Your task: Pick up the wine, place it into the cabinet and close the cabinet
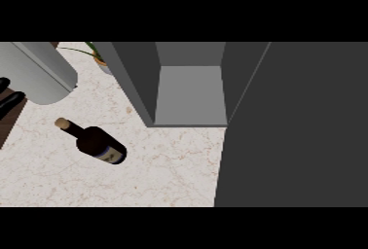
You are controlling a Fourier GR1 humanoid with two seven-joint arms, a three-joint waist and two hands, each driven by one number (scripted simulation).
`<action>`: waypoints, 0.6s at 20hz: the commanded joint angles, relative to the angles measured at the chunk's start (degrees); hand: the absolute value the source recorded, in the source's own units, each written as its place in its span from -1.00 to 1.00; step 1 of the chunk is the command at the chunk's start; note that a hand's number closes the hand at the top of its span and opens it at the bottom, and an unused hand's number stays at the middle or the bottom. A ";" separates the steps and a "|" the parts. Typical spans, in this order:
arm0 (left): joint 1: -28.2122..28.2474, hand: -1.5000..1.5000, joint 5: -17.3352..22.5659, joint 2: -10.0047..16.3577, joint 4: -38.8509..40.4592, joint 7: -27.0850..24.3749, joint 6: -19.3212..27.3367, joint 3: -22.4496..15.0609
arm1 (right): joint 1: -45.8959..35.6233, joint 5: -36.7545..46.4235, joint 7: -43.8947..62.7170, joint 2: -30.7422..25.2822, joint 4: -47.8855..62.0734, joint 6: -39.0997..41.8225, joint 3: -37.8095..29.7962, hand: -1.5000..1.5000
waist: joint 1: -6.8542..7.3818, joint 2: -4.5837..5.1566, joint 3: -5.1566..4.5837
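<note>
A pale, cream-coloured stone counter top [158, 170] with fine brown speckles fills the middle and lower left of the head view. At the far left edge, the robot's left hand [10, 101] shows only as a few black shapes cut off by the frame, so it is not possible to tell whether it is spread or closed, and nothing can be seen in it. A thick, smooth grey object [37, 73] lies just above it, slanting across the upper left corner. A narrow dark brown strip [6, 127] runs along the counter's left border below the hand. To the right of the hand and a little lower, apart from it and touching nothing but the counter, is the dark glass wine bottle [101, 144]. Its tan cork top points to the upper left and a bluish label sits near its lower right end. Whether it stands or lies on its side cannot be told from this steep angle. Further right and higher is the grey cabinet [137, 87], its compartment open and showing a lighter grey floor inside. The bottle is outside it, on the counter to the left of the opening. The cabinet's wide dark grey door [298, 131] stands open and covers the right side of the view. Green plant leaves [95, 52] peek out behind the cabinet's upper left corner.
</note>
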 commanded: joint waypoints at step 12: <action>-2.42 -1.00 -12.10 -4.95 12.02 -6.20 -3.82 -2.07 | -6.45 -0.51 12.76 -0.74 -9.28 -4.43 1.74 -1.00 | -0.34 -0.02 -0.04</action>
